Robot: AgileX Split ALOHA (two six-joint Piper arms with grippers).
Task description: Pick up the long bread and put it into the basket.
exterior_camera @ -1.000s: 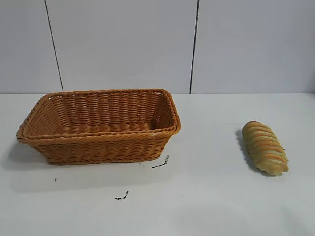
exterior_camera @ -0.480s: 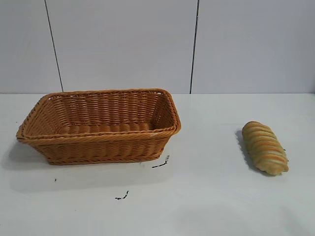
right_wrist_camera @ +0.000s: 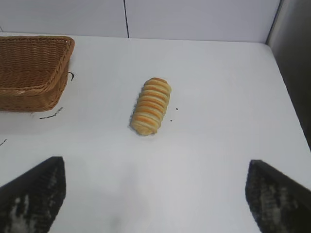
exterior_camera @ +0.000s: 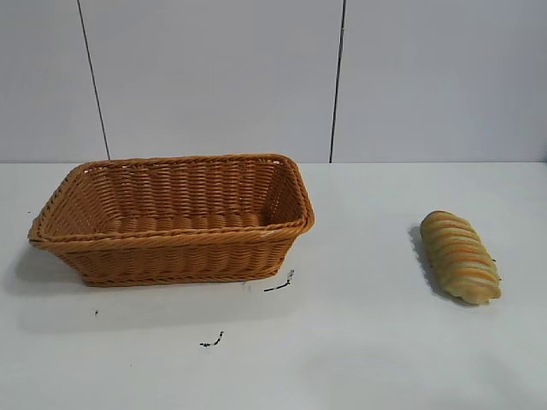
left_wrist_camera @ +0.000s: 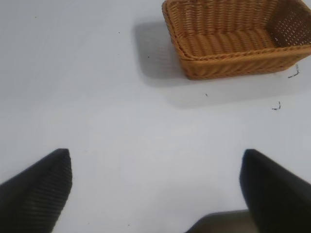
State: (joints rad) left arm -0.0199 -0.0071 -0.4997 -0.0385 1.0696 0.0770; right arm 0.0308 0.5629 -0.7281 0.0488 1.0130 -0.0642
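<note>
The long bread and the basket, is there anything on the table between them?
No object: between the long bread and the basket there is bare white table, with small dark scuff marks by the basket's corner. The exterior view shows it.

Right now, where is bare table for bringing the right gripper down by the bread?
Bare table lies between the basket and the long bread, and in front of both. The right gripper hangs open over bare surface. Nowhere is crowded.

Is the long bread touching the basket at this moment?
Apart. The exterior view shows a wide strip of bare table between the long bread and the basket.
</note>
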